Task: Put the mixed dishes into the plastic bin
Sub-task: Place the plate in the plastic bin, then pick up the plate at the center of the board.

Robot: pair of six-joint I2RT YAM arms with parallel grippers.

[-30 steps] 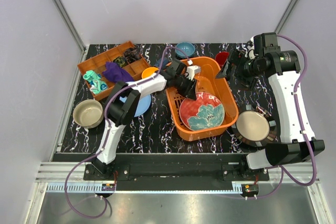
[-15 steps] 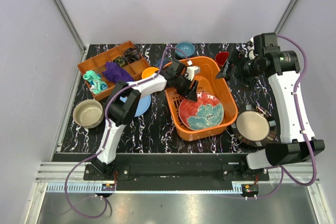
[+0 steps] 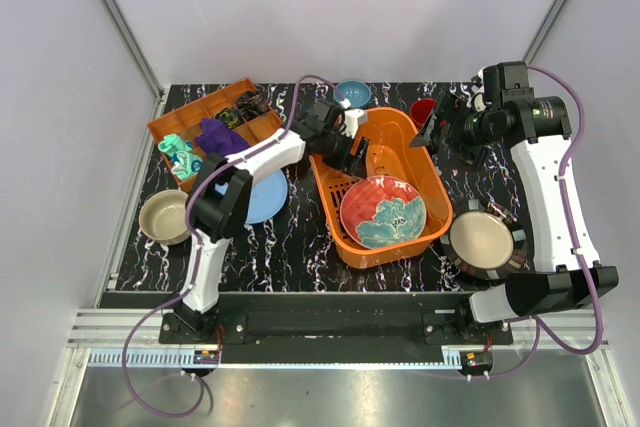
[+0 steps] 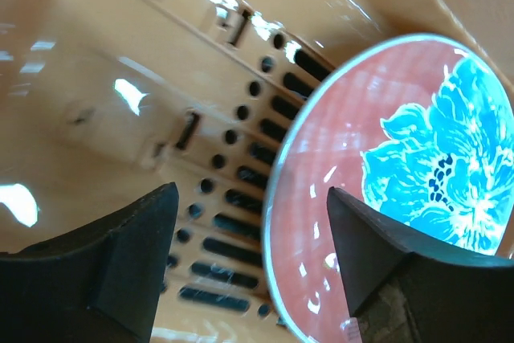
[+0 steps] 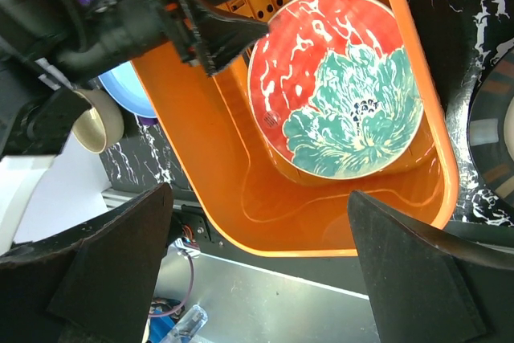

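The large orange rectangular plastic bin stands mid-tabletop, and the red-and-green patterned round plate lies in its near half. The light blue round plate lies left of the bin, with the beige round bowl farther left. Behind them sits the flat brown-orange compartment tray, the purple cloth and teal toy at its near side. The small blue bowl stands behind the bin, the red mug by its far right corner, and the dark striped-rim plate just right of its near corner.
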